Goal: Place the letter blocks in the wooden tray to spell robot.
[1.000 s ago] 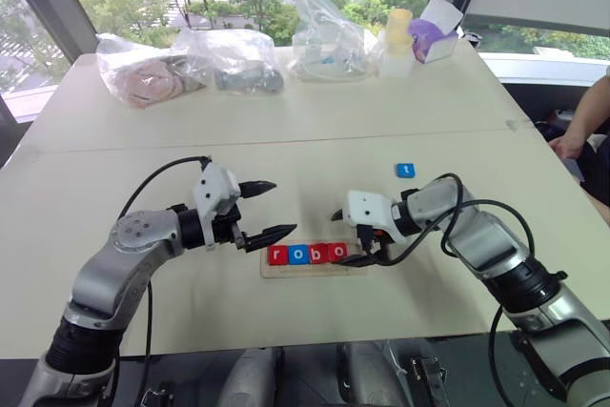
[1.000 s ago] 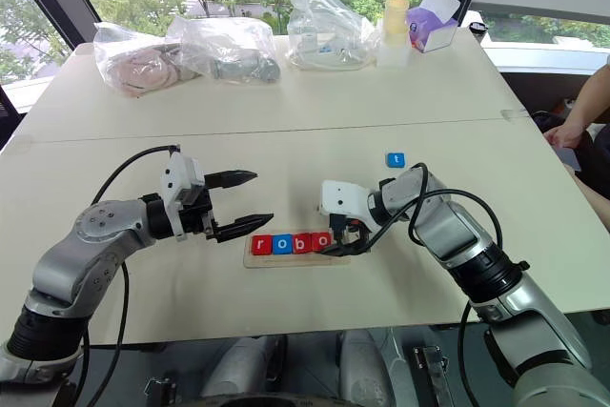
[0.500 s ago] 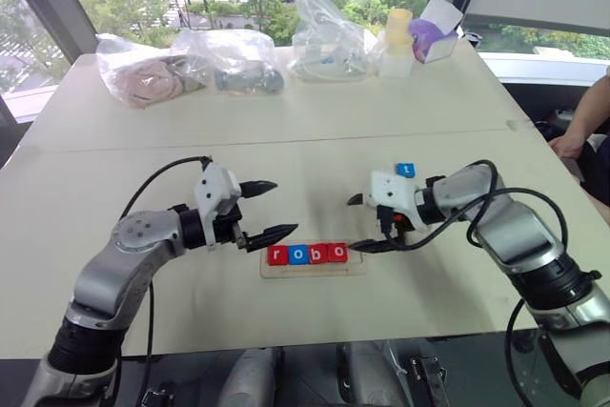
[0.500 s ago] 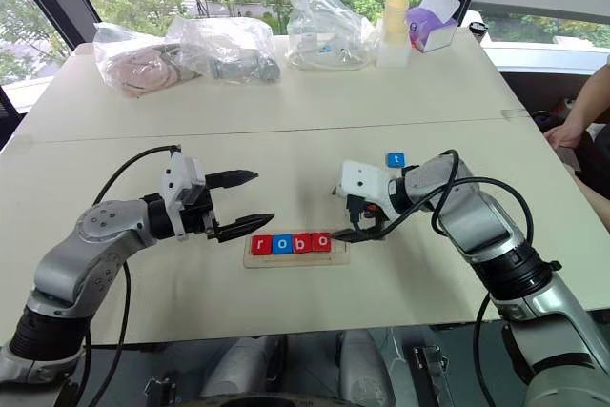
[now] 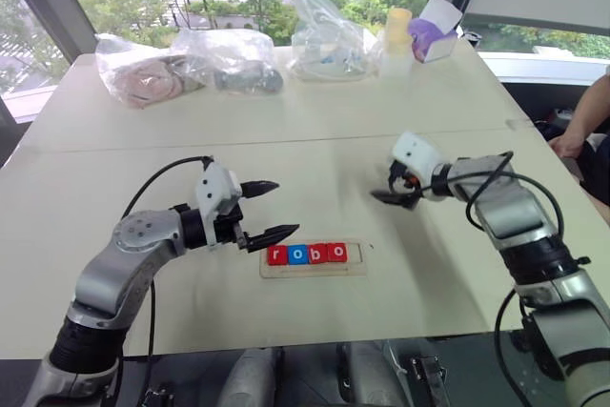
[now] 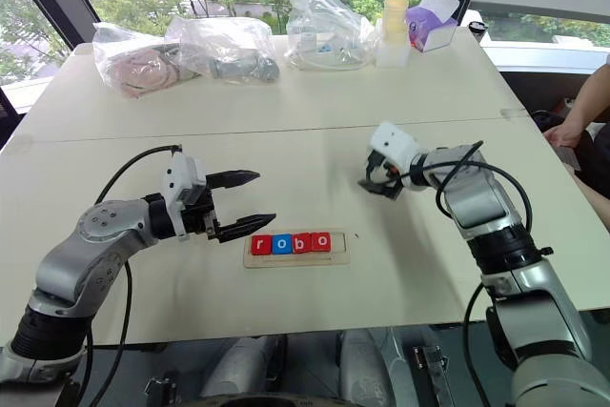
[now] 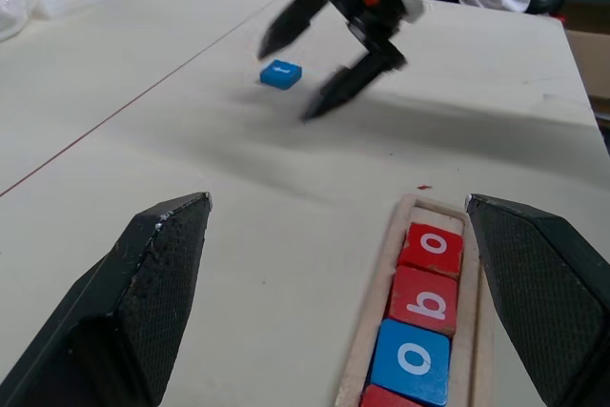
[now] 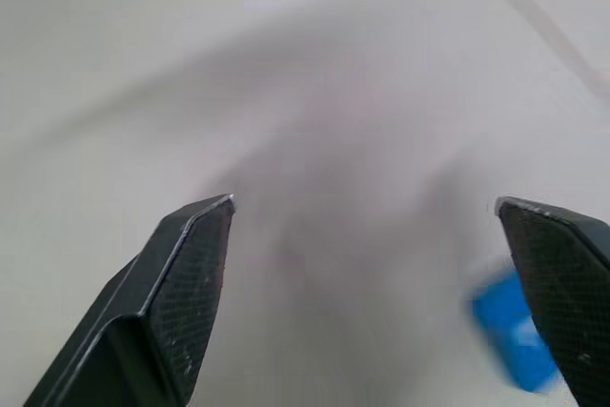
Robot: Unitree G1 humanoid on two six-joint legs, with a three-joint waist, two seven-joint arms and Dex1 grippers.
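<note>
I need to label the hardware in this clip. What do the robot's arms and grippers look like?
Both arms are silver-grey metal with black joint sections and loose black cables. Each wrist carries a white block. The left gripper and right gripper each have two black, tapered, textured fingers.

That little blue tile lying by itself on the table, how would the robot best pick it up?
Probably from above, with the open right gripper pinching two opposite side edges. The blue tile lies flat on the table, with bare surface around it, so only its thin sides offer the fingers anything to squeeze.

Blurred blue block (image 8: 515, 340), letter unreadable
</note>
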